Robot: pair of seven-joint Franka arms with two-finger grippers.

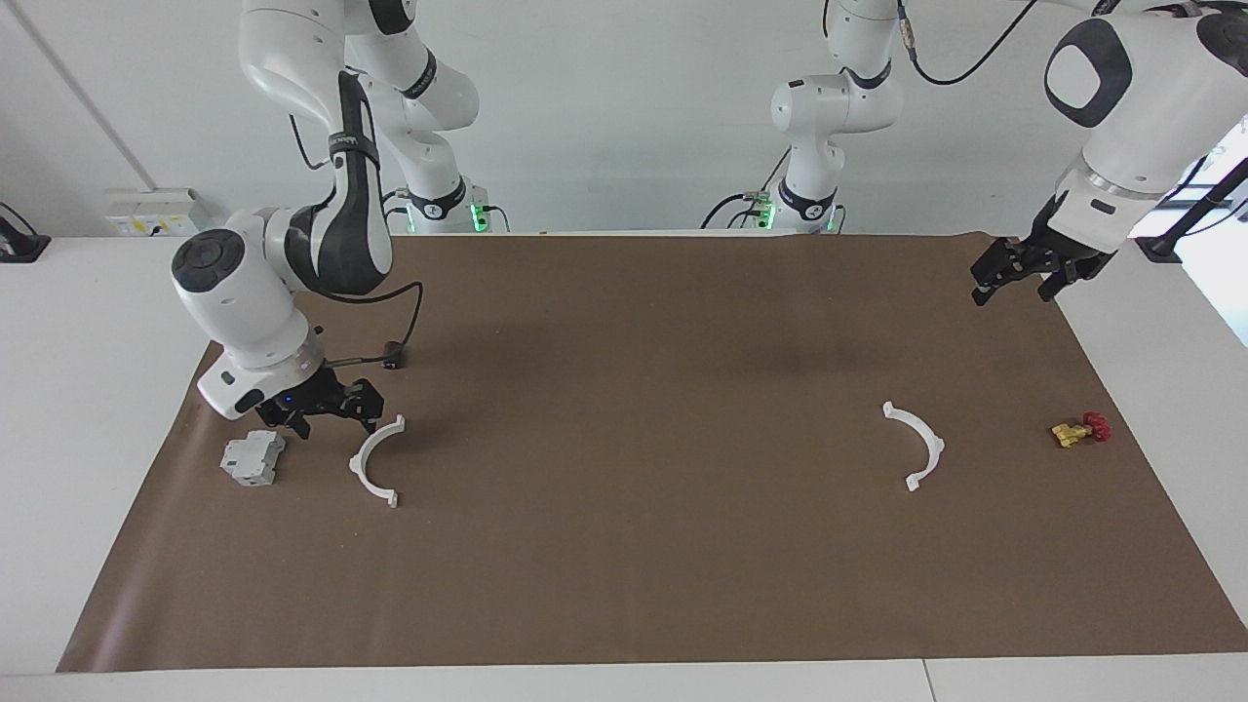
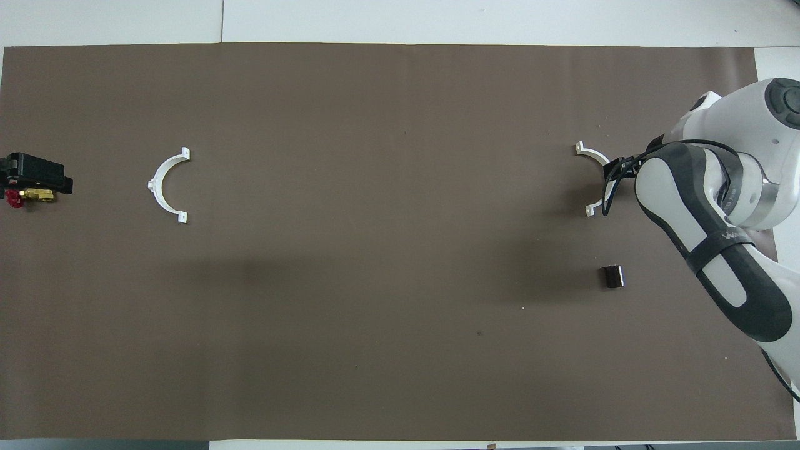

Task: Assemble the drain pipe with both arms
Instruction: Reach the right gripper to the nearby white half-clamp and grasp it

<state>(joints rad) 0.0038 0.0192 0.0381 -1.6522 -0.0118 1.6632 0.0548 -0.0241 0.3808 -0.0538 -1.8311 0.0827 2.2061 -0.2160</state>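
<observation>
Two white half-ring arcs of the drain pipe lie apart on the brown mat. One arc [image 1: 373, 464] lies toward the right arm's end; in the overhead view [image 2: 591, 154] the right arm partly covers it. My right gripper [image 1: 333, 421] is low and open, between this arc's nearer tab and the grey block, holding nothing. The other arc [image 1: 920, 445] [image 2: 167, 187] lies toward the left arm's end. My left gripper [image 1: 1014, 291] [image 2: 39, 176] hangs open and empty, raised over the mat's edge at that end.
A grey boxy block [image 1: 253, 458] sits beside the right gripper, hidden under the arm in the overhead view. A small dark cylinder [image 1: 393, 359] [image 2: 612, 276] lies nearer the robots than the arc. A red and yellow valve [image 1: 1080, 429] [image 2: 25, 197] lies near the mat's edge [image 1: 1121, 409].
</observation>
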